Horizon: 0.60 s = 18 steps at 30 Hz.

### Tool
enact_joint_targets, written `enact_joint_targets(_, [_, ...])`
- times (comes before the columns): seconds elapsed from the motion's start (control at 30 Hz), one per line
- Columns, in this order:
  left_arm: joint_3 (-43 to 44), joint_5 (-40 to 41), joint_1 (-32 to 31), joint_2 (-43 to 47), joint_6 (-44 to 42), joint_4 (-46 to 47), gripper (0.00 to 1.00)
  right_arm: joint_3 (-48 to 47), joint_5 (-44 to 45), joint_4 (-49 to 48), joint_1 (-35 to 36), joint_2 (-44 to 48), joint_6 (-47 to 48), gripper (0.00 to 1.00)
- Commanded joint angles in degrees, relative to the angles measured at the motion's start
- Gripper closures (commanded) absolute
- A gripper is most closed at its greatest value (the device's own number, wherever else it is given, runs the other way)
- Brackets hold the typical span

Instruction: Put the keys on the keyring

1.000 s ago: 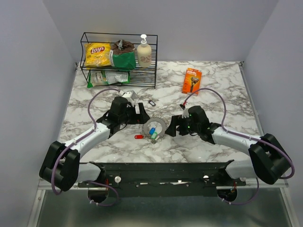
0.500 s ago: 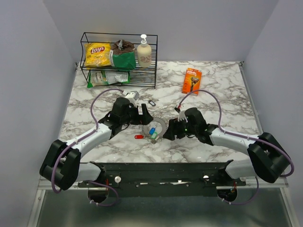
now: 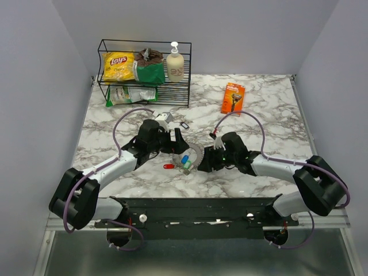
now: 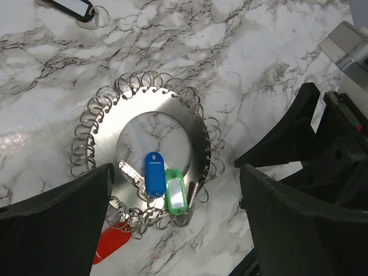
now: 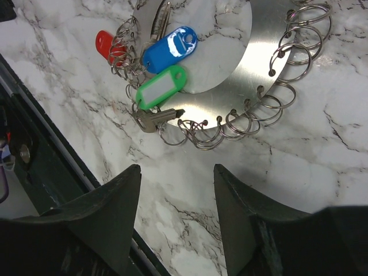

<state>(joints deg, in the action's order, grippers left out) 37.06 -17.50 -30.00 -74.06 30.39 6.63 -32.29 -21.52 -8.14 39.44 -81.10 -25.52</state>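
Observation:
The keyring [image 3: 194, 152] is a flat silvery disc with a hole, edged with many small wire loops, lying on the marble table. The keys lie at its near rim: blue-headed [image 4: 153, 174], green-headed [image 4: 174, 194] and red-headed [image 4: 112, 241]. The wrist view on the right shows the keyring [image 5: 259, 63] and the blue [image 5: 169, 49], green [image 5: 160, 87] and red [image 5: 105, 43] heads too. My left gripper [image 4: 175, 169] hangs open and wide above the ring, its fingers astride the keys. My right gripper [image 5: 177, 168] is open, narrower, with bare table between its fingers just short of the ring's loops.
A black wire rack [image 3: 144, 72] with a chips bag, snack packs and a soap bottle stands at the back left. An orange razor pack [image 3: 233, 98] lies at the back right. A small black key tag [image 3: 184, 125] lies behind the ring. The dark metal rail [image 3: 195, 210] runs along the near edge.
Both arms have closed in on the keyring from either side. The right gripper's jaws have narrowed. The left gripper has stayed wide open.

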Motion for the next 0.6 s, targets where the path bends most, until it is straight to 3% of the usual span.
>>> enact_joint_targets(0.0, [-1.0,-2.3,-0.7,-0.4,-1.2,1.8,0.02,-0.4,-1.9,-2.3,0.6,-1.1,-0.8,0.39])
enact_joint_targets(0.57, [-1.6,-2.5,-1.3,0.2,-6.0,-0.7,0.02,-1.5,-2.4,-2.8,0.9,-3.8,-0.4,0.43])
